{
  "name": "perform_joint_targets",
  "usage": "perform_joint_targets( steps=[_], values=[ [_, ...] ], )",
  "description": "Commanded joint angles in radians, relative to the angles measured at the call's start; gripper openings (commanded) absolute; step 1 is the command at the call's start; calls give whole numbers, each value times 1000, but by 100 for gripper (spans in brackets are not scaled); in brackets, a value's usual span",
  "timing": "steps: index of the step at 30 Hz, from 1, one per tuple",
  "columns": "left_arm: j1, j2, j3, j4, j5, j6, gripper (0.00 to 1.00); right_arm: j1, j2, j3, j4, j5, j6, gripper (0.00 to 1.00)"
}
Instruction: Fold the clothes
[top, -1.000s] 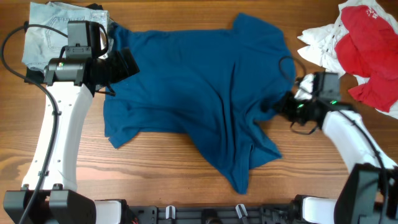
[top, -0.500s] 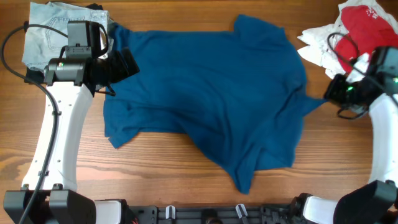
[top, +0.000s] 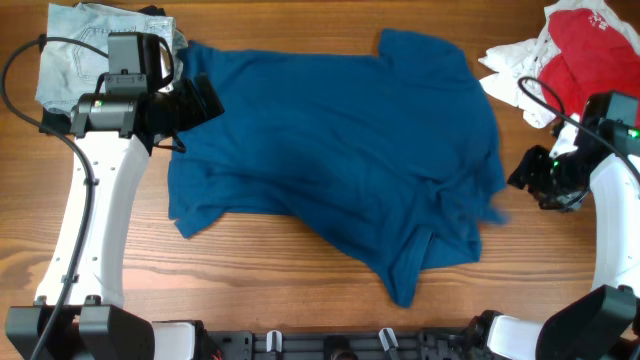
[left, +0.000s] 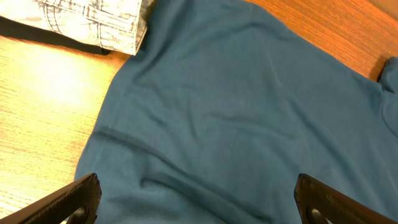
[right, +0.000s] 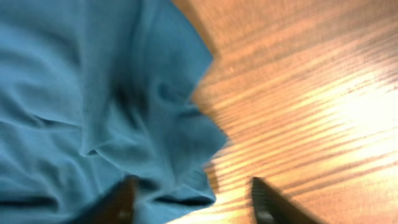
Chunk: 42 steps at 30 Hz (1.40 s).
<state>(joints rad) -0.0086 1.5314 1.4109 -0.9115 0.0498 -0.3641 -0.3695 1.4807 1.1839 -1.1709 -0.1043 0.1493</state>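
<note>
The clothes, one large dark blue shirt (top: 330, 150), lie spread across the middle of the wooden table, with a rumpled flap hanging toward the front edge. My left gripper (top: 203, 101) hovers over the shirt's upper left part, jaws wide open and holding nothing. In the left wrist view the blue cloth (left: 236, 112) fills the space ahead of that gripper (left: 199, 205). My right gripper (top: 520, 178) is just off the shirt's right edge, open. In the blurred right wrist view the shirt's loose edge (right: 155, 118) lies on the wood beneath the spread fingers (right: 124, 199) of the gripper (right: 196, 202).
A folded pale denim piece (top: 85, 50) lies at the back left, touching the shirt's corner, and shows in the left wrist view too (left: 93, 18). A heap of red (top: 595, 50) and white (top: 510, 75) garments sits at the back right. Bare wood (top: 250, 260) runs along the front.
My right gripper dragged the shirt's right side outward, then opened and let it go. The cloth now lies wider and flatter there. The left arm has not moved.
</note>
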Motion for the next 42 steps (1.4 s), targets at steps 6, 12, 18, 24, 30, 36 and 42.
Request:
perform_joint_targets(
  steps=[6, 12, 18, 24, 30, 36, 42],
  values=[
    [0, 7, -6, 7, 5, 16, 100, -4, 14, 66, 150, -12, -3, 67],
    [0, 7, -6, 7, 5, 16, 100, -4, 98, 65, 298, -13, -133, 69],
    [0, 7, -6, 10, 5, 16, 100, -4, 270, 65, 320, -40, -179, 65],
    [0, 7, -6, 15, 5, 16, 100, -4, 376, 65, 364, -179, -203, 64],
    [0, 7, -6, 23, 5, 16, 100, -3, 446, 65, 440, -190, -230, 64],
    [0, 7, -6, 21, 31, 15, 100, 0, 505, 65, 479, -275, -315, 65],
    [0, 7, -6, 21, 32, 15, 100, 5, 519, 65, 509, -275, -315, 56]
  ],
)
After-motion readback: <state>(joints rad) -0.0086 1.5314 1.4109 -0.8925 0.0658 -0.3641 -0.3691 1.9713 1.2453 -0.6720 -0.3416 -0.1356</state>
